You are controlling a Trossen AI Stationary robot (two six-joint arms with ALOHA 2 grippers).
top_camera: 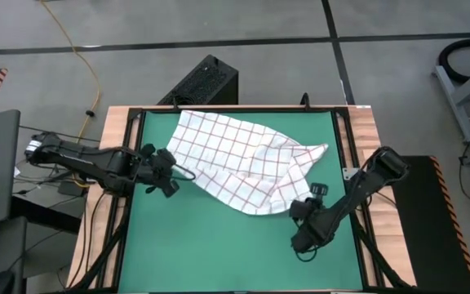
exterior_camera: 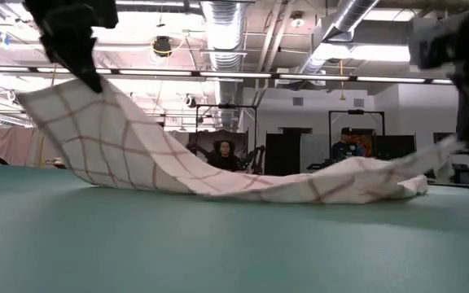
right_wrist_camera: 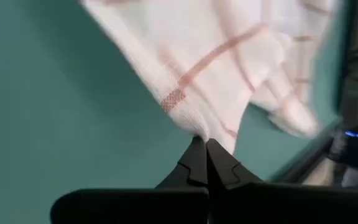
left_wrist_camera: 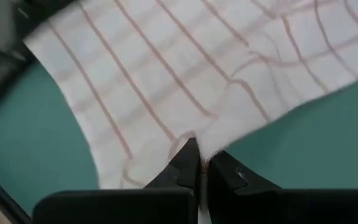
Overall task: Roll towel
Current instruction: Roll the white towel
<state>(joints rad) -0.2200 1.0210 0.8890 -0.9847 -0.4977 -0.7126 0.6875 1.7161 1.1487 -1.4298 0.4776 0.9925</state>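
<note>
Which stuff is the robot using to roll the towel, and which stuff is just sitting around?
For the job:
- towel
- left gripper, shut on the towel's edge
- right gripper, shut on the towel's edge
- green mat

Just lying about:
- black box behind the table
- yellow cable on the floor

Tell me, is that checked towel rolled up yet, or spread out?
Not rolled: the towel lies spread but rumpled on the green mat, one edge lifted by the left tool, a corner pinched by the right tool.

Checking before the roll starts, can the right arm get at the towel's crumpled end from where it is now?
Probably yes: the right gripper is already shut on the towel at that end, nothing between them, while the left gripper holds the opposite edge.
</note>
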